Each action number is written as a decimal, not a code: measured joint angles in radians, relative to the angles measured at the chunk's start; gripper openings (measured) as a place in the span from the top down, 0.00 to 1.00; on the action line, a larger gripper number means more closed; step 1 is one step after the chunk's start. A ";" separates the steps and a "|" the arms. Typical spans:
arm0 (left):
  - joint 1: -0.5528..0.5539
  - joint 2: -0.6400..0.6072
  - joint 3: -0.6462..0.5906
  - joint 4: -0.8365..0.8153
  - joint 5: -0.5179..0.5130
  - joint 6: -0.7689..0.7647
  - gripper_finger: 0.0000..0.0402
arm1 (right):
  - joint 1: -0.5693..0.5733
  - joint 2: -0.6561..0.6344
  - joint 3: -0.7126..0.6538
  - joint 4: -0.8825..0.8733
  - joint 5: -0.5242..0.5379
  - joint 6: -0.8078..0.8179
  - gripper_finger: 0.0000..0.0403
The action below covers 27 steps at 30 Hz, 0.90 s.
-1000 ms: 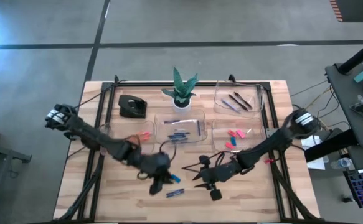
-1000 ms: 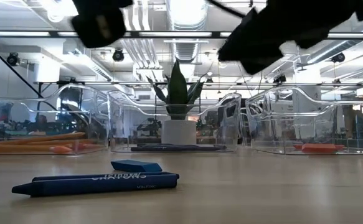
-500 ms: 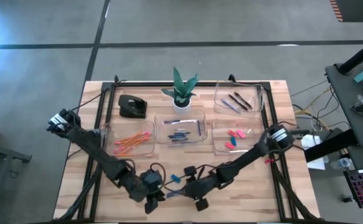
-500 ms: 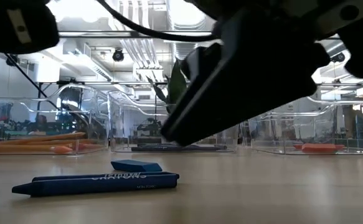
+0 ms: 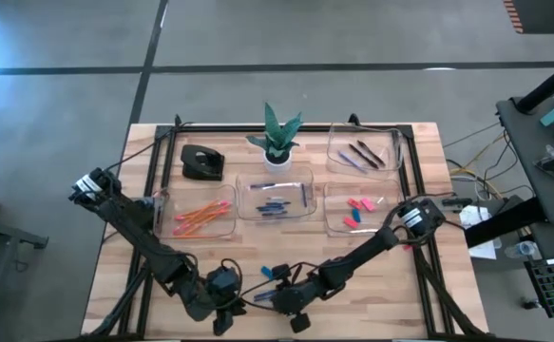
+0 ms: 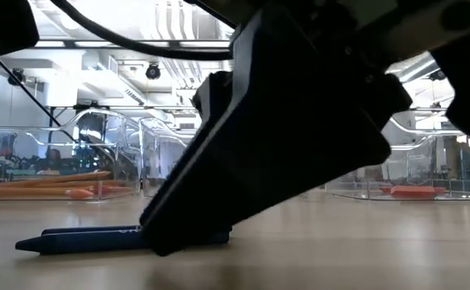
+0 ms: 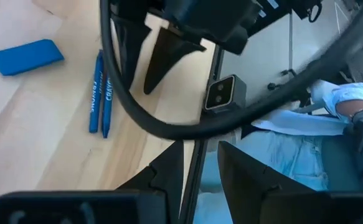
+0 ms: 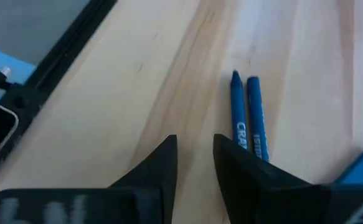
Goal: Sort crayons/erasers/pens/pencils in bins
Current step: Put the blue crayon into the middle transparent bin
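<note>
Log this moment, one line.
right claw: open, low at two blue crayons | blue eraser: loose nearby | left claw: open, idle at front edge

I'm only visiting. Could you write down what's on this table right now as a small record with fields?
Loose on table: two blue crayons side by side; blue eraser near them
Right gripper: low beside the loose crayons, fingers slightly apart, empty
Left gripper: at the table's front edge, fingers apart, empty
Bins: four, holding pencils, binned crayons, erasers, pens
Also: plant, black desk object
</note>
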 joint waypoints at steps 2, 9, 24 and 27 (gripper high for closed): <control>-0.006 0.000 0.001 0.000 -0.016 0.000 0.79 | 0.000 0.000 -0.001 -0.002 0.000 0.000 0.77; -0.011 0.000 0.001 -0.001 -0.023 0.000 0.79 | 0.002 -0.004 -0.001 0.006 0.010 0.000 0.77; -0.010 0.000 0.001 -0.001 -0.024 0.003 0.79 | -0.006 -0.004 -0.012 0.005 0.064 -0.028 0.78; -0.010 0.000 0.001 -0.001 -0.024 0.003 0.79 | -0.009 -0.004 -0.012 0.005 0.078 -0.028 0.77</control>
